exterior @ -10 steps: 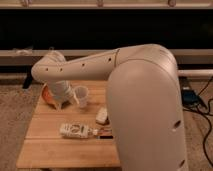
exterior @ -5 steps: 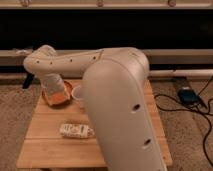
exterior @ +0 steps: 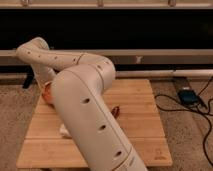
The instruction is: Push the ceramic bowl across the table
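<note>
Moved: arm point(exterior: 85, 110) now covers more surface point(exterior: 142, 117)
Pincer: hidden behind arm, near ceramic bowl point(exterior: 47, 92); grip cannot tell
Left: lower to bowl, then push

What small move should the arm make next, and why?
Probably a short, steady move down toward the ceramic bowl, as the fingers are still well above the table. Only an orange sliver shows at the far left edge, where the arm bends down; the gripper is hidden behind the arm there, and more planks lie to the right.
</note>
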`<act>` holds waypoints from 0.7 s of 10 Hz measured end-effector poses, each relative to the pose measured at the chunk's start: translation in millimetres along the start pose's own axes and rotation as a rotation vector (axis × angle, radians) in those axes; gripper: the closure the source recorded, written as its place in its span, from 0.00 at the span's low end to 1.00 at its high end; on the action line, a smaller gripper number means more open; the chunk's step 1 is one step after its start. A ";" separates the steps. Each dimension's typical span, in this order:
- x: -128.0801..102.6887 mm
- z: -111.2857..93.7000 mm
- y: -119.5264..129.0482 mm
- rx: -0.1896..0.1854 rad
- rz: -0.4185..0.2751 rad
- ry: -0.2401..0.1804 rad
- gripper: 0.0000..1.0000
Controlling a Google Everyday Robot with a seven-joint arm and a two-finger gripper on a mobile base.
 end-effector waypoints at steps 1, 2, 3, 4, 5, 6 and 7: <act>-10.0 12.9 -9.8 -0.002 0.022 -0.012 0.35; -18.5 30.9 -18.6 -0.005 0.054 -0.025 0.35; -25.6 47.7 -24.9 -0.001 0.082 -0.040 0.35; -29.2 57.0 -25.2 -0.004 0.097 -0.047 0.35; -33.8 65.4 -25.2 0.001 0.107 -0.060 0.35; -36.7 69.1 -22.9 0.005 0.111 -0.066 0.35; -38.4 74.4 -20.6 0.015 0.109 -0.067 0.35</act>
